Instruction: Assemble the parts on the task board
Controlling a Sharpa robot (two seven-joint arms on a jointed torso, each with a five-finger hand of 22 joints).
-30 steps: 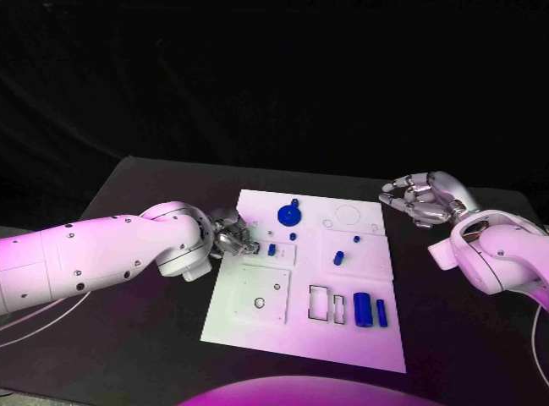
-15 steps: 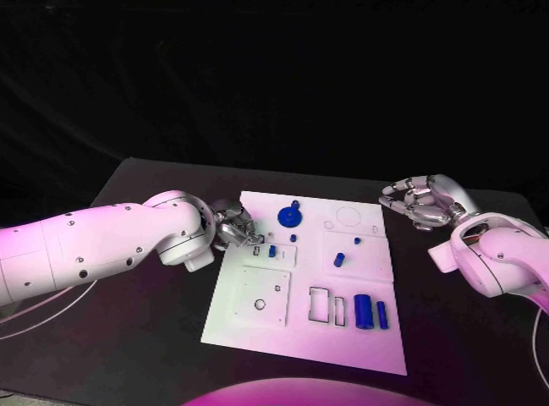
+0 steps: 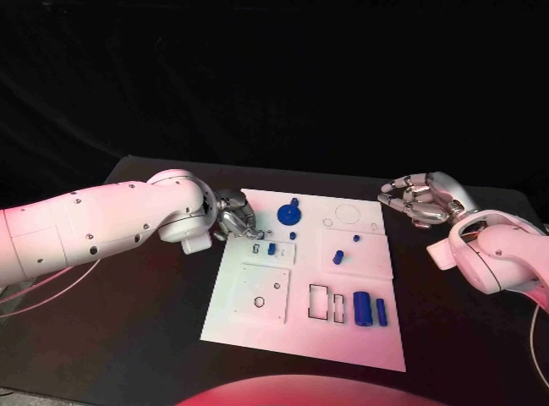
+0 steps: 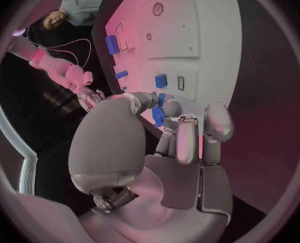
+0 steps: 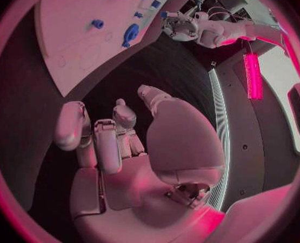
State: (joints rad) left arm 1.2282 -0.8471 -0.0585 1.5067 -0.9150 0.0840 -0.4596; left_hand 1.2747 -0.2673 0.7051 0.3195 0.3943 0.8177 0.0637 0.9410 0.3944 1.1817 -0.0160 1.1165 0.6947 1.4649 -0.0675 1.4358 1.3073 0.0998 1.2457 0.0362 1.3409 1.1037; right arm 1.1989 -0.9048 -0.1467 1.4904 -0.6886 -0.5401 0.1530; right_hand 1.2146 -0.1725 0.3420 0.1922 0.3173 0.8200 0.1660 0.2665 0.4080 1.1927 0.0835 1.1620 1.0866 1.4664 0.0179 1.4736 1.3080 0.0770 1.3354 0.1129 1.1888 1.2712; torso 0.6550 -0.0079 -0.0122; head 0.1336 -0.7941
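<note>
Both arms white, smooth rounded shells w/ small dark screw dots. Left hand [image 3: 238, 222] and right hand [image 3: 423, 199]: silver, segmented fingers w/ pale pads. Thin cable under left arm [image 3: 91, 228].

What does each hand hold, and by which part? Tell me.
Left hand pinches a small blue part between thumb and fingertip; where on it is hidden. Right hand, curled, holds nothing.

Smooth matt white board [image 3: 354, 338] on a matt black tabletop [image 3: 140, 321]; glossy blue plastic parts [image 3: 363, 309]. Both hands, left hand [image 3: 237, 222] and right hand [image 3: 423, 199], gleam like polished metal.
</note>
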